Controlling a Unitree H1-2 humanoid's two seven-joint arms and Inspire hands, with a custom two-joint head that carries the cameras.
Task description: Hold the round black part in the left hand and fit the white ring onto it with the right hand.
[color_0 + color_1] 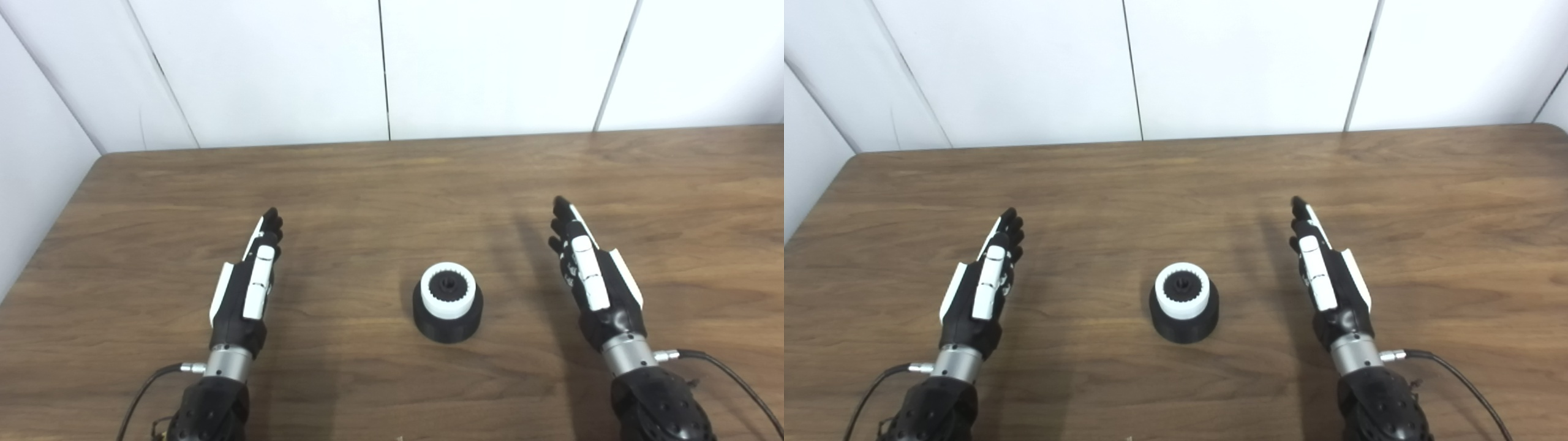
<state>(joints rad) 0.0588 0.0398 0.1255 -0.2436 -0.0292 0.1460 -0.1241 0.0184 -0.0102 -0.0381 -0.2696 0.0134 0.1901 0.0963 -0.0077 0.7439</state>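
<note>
White panelled wall (380, 67) behind, brown wood-grain table (392, 177) fills the rest of the view. Round black part (448, 323) sits upright on the table, roughly midway between left and right edges and nearer the front edge than the back. White ring (448, 300) is already seated on top of it, black toothed hub showing through the ring's centre (ring looks level, not tilted). Neither hand touches the assembly.

Left hand (248, 288) is well to the left of the part, toward the front-left corner, fingers (271, 225) stretched out straight and pointing at the back edge, holding nothing. Right hand (588, 278) mirrors it on the right side, fingers extended, also holding nothing, well apart from the part. Both hands are edge-on to the cameras, thumbs uppermost. They hover well above the table. Black cable (735, 380) runs off the right wrist toward the front-right corner; a similar one leaves the left wrist
</note>
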